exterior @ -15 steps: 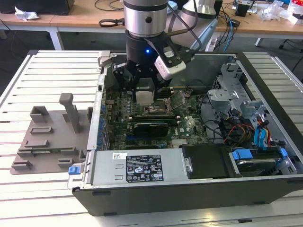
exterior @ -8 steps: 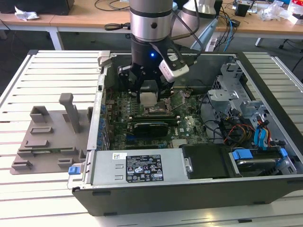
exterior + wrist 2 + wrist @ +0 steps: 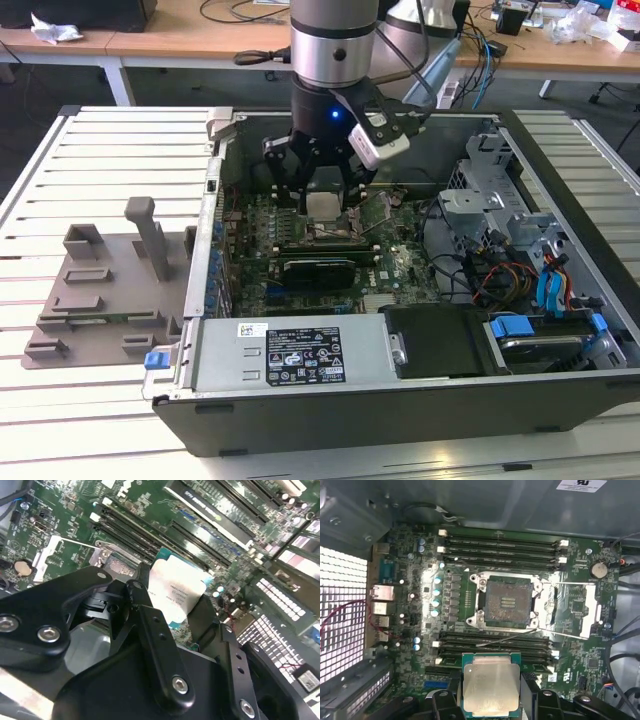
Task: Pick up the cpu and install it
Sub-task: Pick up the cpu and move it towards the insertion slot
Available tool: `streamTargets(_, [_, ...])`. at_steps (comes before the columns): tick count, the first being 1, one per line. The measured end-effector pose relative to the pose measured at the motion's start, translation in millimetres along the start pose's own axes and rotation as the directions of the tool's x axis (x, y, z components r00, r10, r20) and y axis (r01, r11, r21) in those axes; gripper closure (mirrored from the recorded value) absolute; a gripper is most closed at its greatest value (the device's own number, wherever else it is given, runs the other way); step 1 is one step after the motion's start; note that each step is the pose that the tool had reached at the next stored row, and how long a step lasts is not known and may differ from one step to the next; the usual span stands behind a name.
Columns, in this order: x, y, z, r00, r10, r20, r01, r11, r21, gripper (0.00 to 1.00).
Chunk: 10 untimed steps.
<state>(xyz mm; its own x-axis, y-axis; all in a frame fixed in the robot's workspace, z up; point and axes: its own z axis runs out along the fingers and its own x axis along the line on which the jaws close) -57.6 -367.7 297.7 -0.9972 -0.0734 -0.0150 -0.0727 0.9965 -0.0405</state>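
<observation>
1. Silver-grey metal is the top of the cpu (image 3: 491,684). The end effector (image 3: 322,198) is closed on two of its edges. The cpu hangs inside the case (image 3: 420,395), above the memory slots (image 3: 495,544) and near the open socket (image 3: 507,601), but not over it.
2. The grip is only on thin edges. I judge that a small slip could tilt the cpu or drop it on the board (image 3: 410,570).
3. The socket carries fine contacts. If the cpu comes down shifted or turned the wrong way, these contacts may bend.
4. The load plate (image 3: 575,612) lies open just beside the socket, and a thin lever (image 3: 506,638) crosses its near edge. A finger could catch on either during the descent.
5. The fingers stand outside the cpu's edges, so they may touch the socket's metal border before the cpu sits flat.
</observation>
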Motion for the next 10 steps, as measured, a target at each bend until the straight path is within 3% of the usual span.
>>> streamTargets(10, [-15.6, 4.1, 8.4, 1.0, 0.0, -0.0004, 0.0, 1.0, 0.0009, 0.45])
